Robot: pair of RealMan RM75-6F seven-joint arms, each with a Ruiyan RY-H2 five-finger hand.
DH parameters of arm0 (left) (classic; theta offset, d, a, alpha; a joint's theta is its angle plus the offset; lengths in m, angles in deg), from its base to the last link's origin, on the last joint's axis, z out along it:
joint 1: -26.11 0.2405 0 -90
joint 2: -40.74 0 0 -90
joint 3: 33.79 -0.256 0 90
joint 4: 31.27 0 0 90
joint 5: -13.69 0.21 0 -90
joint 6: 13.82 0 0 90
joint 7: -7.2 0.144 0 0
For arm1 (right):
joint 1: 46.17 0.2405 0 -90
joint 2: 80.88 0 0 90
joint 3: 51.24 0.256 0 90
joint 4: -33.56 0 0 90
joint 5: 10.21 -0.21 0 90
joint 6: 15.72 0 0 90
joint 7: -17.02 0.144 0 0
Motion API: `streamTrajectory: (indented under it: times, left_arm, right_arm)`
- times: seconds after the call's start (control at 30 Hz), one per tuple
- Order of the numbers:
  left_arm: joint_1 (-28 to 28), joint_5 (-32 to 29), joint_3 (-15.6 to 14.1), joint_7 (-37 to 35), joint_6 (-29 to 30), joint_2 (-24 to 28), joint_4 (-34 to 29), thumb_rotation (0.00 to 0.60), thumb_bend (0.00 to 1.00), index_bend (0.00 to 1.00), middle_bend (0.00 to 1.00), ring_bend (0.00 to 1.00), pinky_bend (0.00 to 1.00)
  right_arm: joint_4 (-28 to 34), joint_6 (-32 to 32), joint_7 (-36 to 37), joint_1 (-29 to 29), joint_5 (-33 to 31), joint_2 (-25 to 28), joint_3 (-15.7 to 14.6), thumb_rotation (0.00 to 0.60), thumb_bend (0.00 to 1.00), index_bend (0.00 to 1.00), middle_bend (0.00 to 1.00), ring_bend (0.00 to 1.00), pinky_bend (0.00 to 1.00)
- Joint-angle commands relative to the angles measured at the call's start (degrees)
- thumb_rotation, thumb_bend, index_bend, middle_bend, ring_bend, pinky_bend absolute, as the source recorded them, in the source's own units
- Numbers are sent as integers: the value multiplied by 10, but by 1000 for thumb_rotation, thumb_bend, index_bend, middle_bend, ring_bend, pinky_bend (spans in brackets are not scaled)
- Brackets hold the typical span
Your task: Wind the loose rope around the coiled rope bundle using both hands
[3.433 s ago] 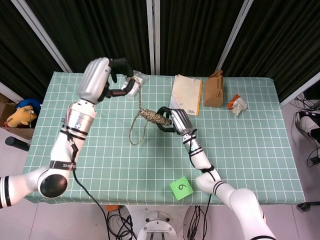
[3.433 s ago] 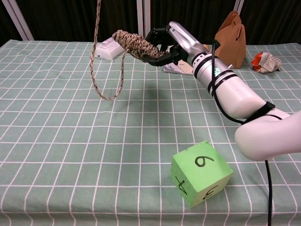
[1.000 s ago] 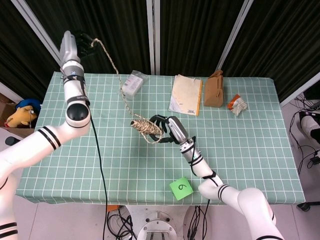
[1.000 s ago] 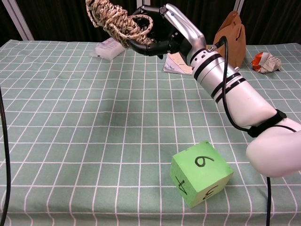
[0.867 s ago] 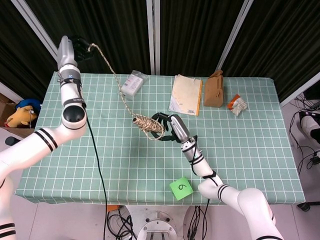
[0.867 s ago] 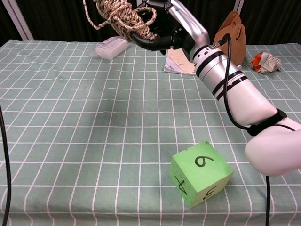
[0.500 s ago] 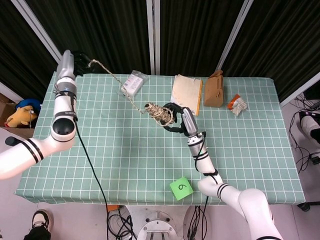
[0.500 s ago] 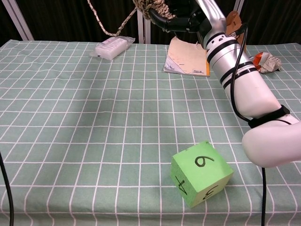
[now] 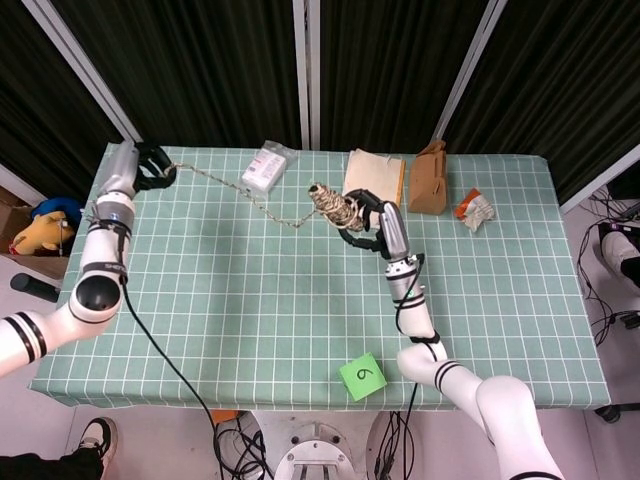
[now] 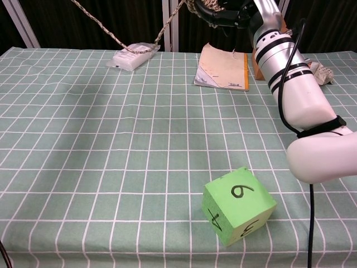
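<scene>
Bundle (image 9: pixel 328 203) higher, apparently right-hand-held (image 9: pixel 372 226).

Loose rope (image 9: pixel 235 186) spans above packet (image 9: pixel 265 166); notebook (image 9: pixel 372 180) lies beneath bundle (image 9: pixel 327 203).

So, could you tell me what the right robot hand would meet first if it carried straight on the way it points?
Probably the notebook just beyond the rope bundle it grips, though depth is unclear.
</scene>
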Motion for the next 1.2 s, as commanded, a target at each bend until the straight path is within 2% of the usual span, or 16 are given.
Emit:
streamTrajectory:
  times: [0.03,0.33,0.53,0.6,0.7,0.97,1.2]
  left_arm:
    - [14,12,-13,-9,-8,16,-14,600,558,788,577,507,629]
    - [41,44,-51,-22,-42,63,-52,600,559,791,575,506,629]
    - [72,103,-46,-76,-123,116,-108,600,561,792,576,506,629]
    - [78,126,-45,-87,-134,131,-125,600,562,792,576,506,629]
    - [87,162,-35,-110,-146,154,-159,600,562,792,575,506,629]
    - [112,274,23,-182,-144,219,-272,600,561,792,576,506,632]
    - [72,285,63,-224,-171,268,-329,600,561,792,576,506,635]
  right_arm:
    - [-10,-8,0,3,-7,1,5,600,628,933,727,680,855]
    - [-44,-12,8,-2,-30,-1,21,600,628,932,727,680,855]
    - [-59,-37,-10,9,-42,6,28,600,628,931,727,680,855]
    - [-62,-48,-15,15,-48,6,32,600,628,931,727,680,856]
    - [-68,-66,-27,23,-54,6,35,600,627,931,727,680,855]
    - [-97,-103,-45,39,-54,-13,22,600,626,931,727,680,855]
    - [-118,-116,-53,58,-52,-31,16,600,625,932,727,680,855]
